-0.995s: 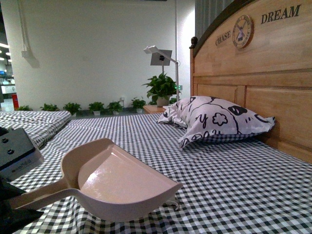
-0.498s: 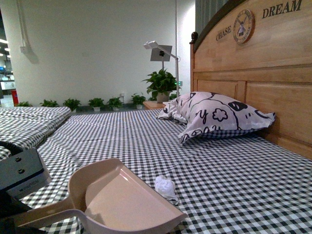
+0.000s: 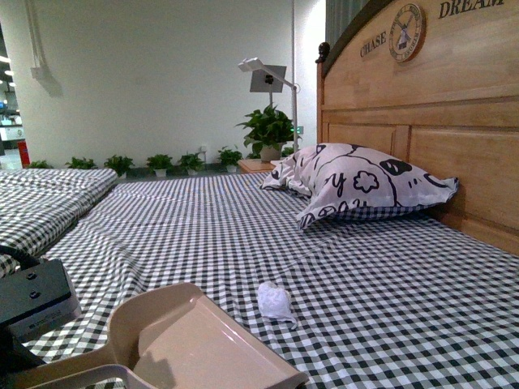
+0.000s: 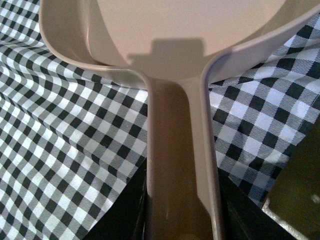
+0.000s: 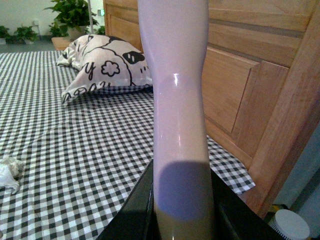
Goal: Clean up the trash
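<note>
- Left gripper (image 4: 182, 212) was clenched on the dustpan (image 3: 190, 348), its dark jaws pressed against either side of the flat handle with no gap showing.
- Right gripper (image 5: 182, 215) was likewise closed round a pale handle (image 5: 177, 100) that rose upright out of its jaws. The working end was out of view, so whether it belonged to a brush or a broom could not be told.
- The dustpan's tray sat low over the checked sheet (image 3: 389, 267) with its open mouth turned toward the wad's side. Whether its lip touched the cloth could not be told, and nothing lay in the tray.
- The trash (image 3: 274, 301), a small crumpled white wad, lay on the sheet just beyond the pan's front edge, near it but apart. It was well short of the patterned pillow (image 3: 357, 186) resting against the wooden headboard (image 3: 454, 121).
- The step in hand looked like lining the pan up with the wad: both tools were gripped and nothing had been swept in yet.
- The next move probably called for setting the pan's lip flat on the sheet just beside the wad. The right arm's tool would then have to come down on the wad's far side and draw it in.
- The soft sheet could ruck under the lip, and so light a wad might roll aside rather than go in.
</note>
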